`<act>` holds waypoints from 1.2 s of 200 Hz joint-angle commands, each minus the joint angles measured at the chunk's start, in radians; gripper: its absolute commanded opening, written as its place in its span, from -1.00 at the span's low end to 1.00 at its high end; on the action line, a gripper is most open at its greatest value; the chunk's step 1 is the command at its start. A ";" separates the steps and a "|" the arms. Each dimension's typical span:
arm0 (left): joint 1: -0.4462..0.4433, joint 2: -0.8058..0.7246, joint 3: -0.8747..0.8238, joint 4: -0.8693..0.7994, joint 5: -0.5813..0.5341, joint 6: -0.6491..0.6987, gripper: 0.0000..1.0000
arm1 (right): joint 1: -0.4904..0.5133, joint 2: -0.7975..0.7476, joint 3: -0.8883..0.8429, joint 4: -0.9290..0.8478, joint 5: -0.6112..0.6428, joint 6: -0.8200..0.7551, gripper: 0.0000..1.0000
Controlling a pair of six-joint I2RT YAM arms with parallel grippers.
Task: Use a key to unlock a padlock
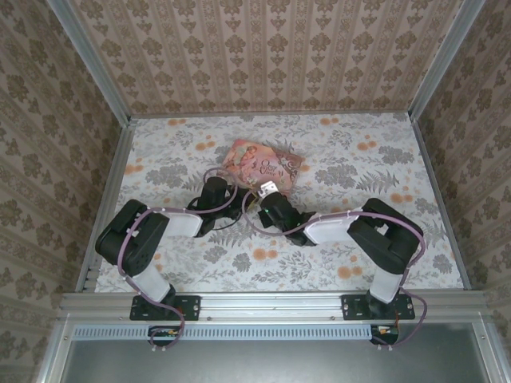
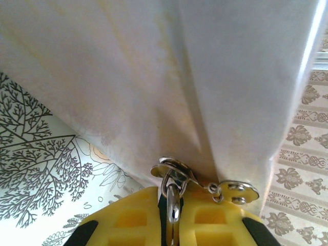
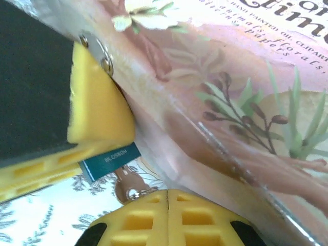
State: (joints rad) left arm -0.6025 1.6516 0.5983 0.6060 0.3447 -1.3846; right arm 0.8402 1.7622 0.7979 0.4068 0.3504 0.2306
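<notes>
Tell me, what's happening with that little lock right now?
Left claw shut on the padlock. Right claw shut, key at its tips, just below padlock. Pink tin crowds both.

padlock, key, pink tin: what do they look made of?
padlock: teal body, satin face with pale lettering; probably coated metal. What seems its shackle: bright polished metal, mirror glints. key: shiny metal, tinted pink by reflection, mostly hidden. tin: glossy printed skin, sharp highlight along the edge; sheet metal likely, coated card not excluded.
</notes>
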 commanded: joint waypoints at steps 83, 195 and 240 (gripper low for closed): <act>-0.016 0.003 -0.015 -0.034 0.049 0.016 -1.00 | -0.077 -0.135 -0.184 0.232 -0.276 0.405 -0.16; -0.088 0.055 -0.036 0.035 0.062 0.066 -1.00 | -0.157 -0.111 -0.242 0.342 -0.313 0.609 0.00; -0.123 0.092 -0.030 0.052 0.052 0.070 -0.73 | -0.220 -0.070 -0.217 0.347 -0.346 0.641 -0.01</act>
State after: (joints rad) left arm -0.6739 1.7145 0.5804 0.7170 0.2634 -1.3468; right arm 0.6785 1.6470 0.5507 0.7219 -0.0250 0.8448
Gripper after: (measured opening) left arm 0.100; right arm 0.497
